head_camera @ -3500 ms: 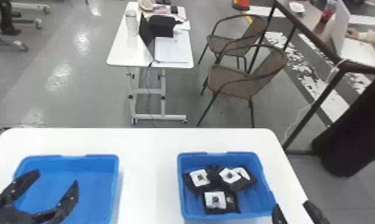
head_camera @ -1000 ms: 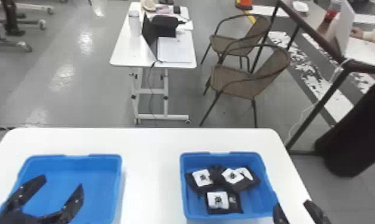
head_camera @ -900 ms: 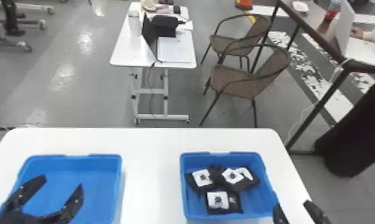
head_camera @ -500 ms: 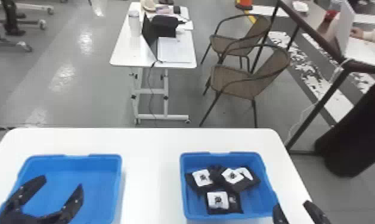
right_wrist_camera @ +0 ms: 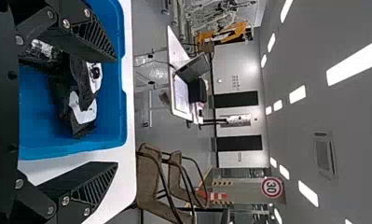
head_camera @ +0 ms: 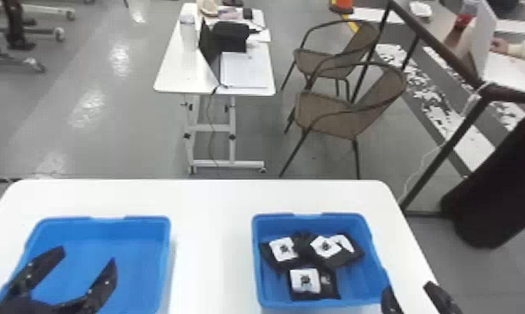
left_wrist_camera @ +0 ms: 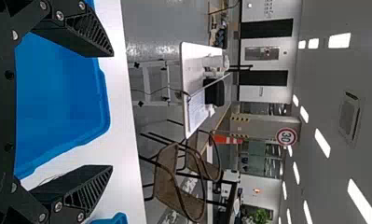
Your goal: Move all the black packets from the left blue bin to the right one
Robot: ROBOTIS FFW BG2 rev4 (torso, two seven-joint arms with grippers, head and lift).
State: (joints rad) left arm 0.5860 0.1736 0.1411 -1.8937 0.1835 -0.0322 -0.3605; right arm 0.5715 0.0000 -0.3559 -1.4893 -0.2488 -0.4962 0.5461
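Over the left blue bin [head_camera: 144, 250] my left gripper [head_camera: 91, 253] is open, nothing between its fingers; the bin's visible floor is bare. In the left wrist view the left gripper [left_wrist_camera: 113, 111] has its fingers wide apart, with the left bin [left_wrist_camera: 102, 100] beyond. Several black packets with white labels [head_camera: 305, 280] lie in the right blue bin [head_camera: 269, 307]. My right gripper [head_camera: 407, 288] stands open at that bin's right front corner. In the right wrist view the right gripper [right_wrist_camera: 117, 112] is spread, with packets [right_wrist_camera: 83, 109] in the right bin [right_wrist_camera: 120, 119] beyond it.
Both bins stand on a white table [head_camera: 211, 234], with a strip of tabletop between them. Behind it are a smaller white table [head_camera: 177, 75] with a laptop, two brown chairs [head_camera: 328, 112] and a dark-framed desk [head_camera: 449, 46] at the right.
Against the oldest frame, the whole head view has shifted slightly, and my left gripper sits a little differently over the left bin. Since about a second ago nothing has visibly moved.
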